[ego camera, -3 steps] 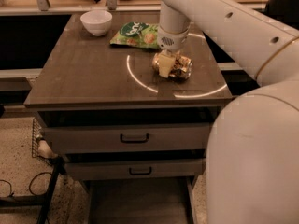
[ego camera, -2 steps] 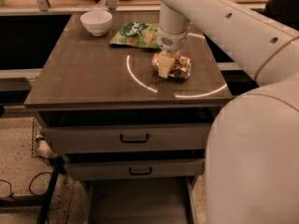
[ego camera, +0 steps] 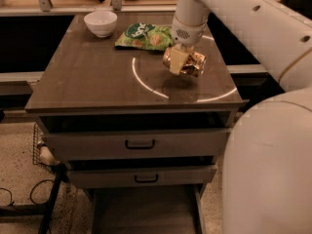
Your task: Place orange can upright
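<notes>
The orange can (ego camera: 191, 64) is shiny orange-gold and lies on its side in my gripper (ego camera: 178, 61). The gripper hangs from the white arm over the right half of the dark wooden table (ego camera: 92, 77) and is shut on the can. One cream finger (ego camera: 176, 61) crosses the can's near side. The can hangs a little above the tabletop, with its shadow on the wood below it.
A white bowl (ego camera: 101, 22) stands at the table's back left. A flat green snack bag (ego camera: 144, 35) lies just behind the can. Three drawers (ego camera: 139, 144) sit below the tabletop. My white base (ego camera: 268, 169) fills the lower right.
The gripper has risen with the can: it sat lower, near the tabletop, before and now hangs above the wood, still on its side.
</notes>
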